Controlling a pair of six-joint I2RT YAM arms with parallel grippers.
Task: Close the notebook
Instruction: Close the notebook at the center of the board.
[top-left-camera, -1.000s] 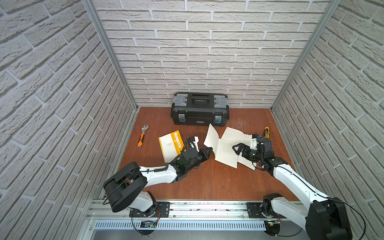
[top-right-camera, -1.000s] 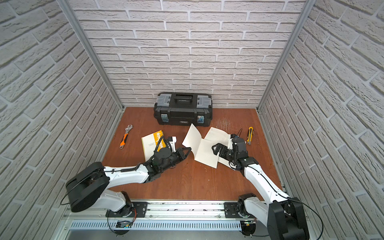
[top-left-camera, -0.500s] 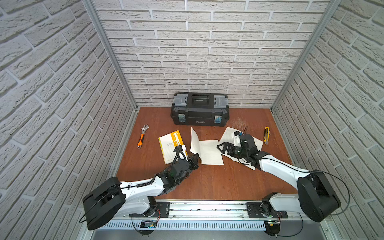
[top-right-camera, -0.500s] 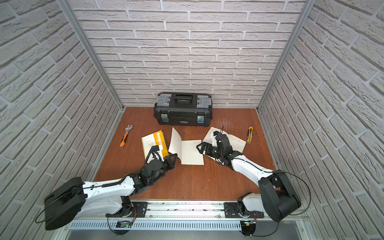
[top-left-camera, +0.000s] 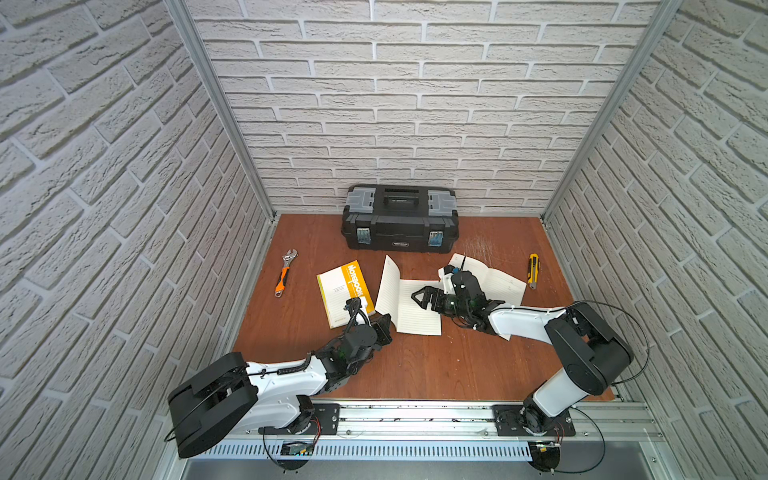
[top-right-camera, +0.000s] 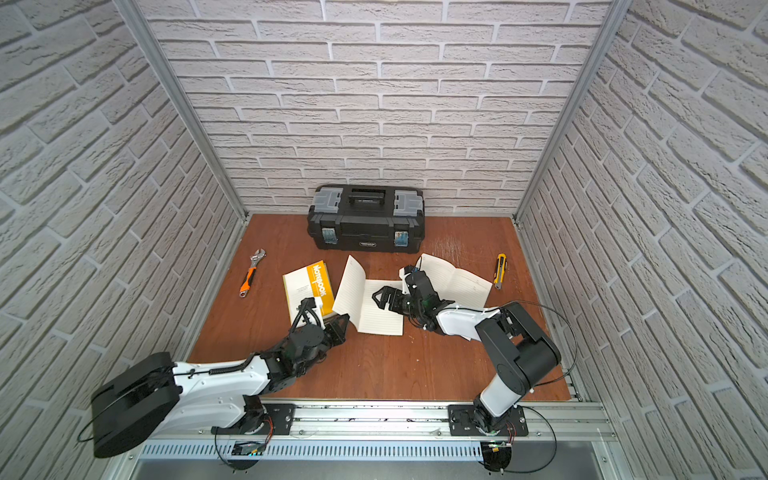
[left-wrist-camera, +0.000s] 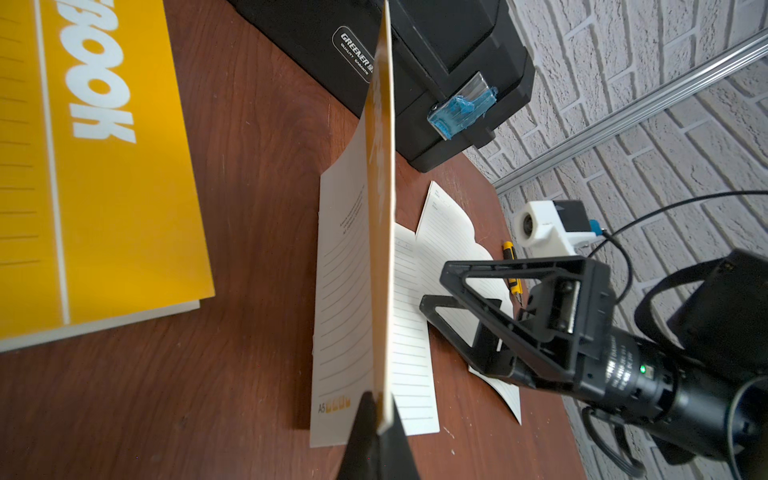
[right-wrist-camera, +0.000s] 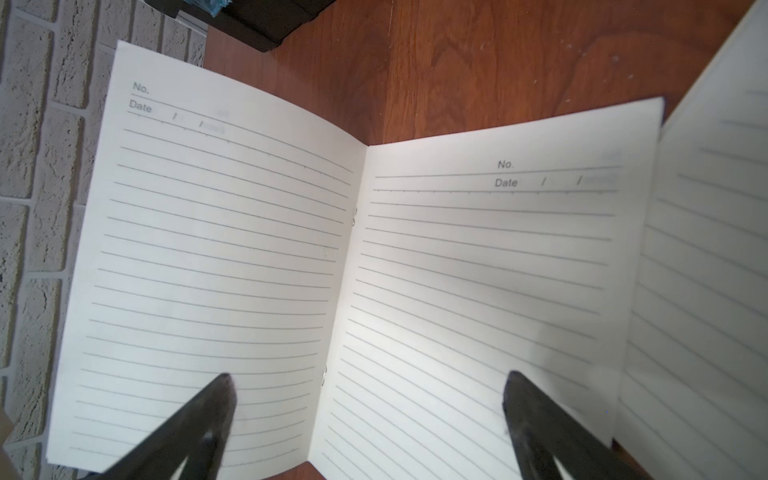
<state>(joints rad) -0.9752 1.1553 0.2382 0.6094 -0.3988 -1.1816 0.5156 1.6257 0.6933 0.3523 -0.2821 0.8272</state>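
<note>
Both top views are showing the open lined-paper notebook with a yellow cover lying on the brown wooden worktop, spine running roughly 12 to 6 o'clock. The left claw is pinching the raised cover at its 6 o'clock edge. The pages are lying toward 3 o'clock, under the right claw.

Left wrist: that cover is standing near upright.

Right wrist: the right claw is gaping wide over lined pages.

The left arm, being nearer, is likely needing to swing the cover toward 3 o'clock.
</note>
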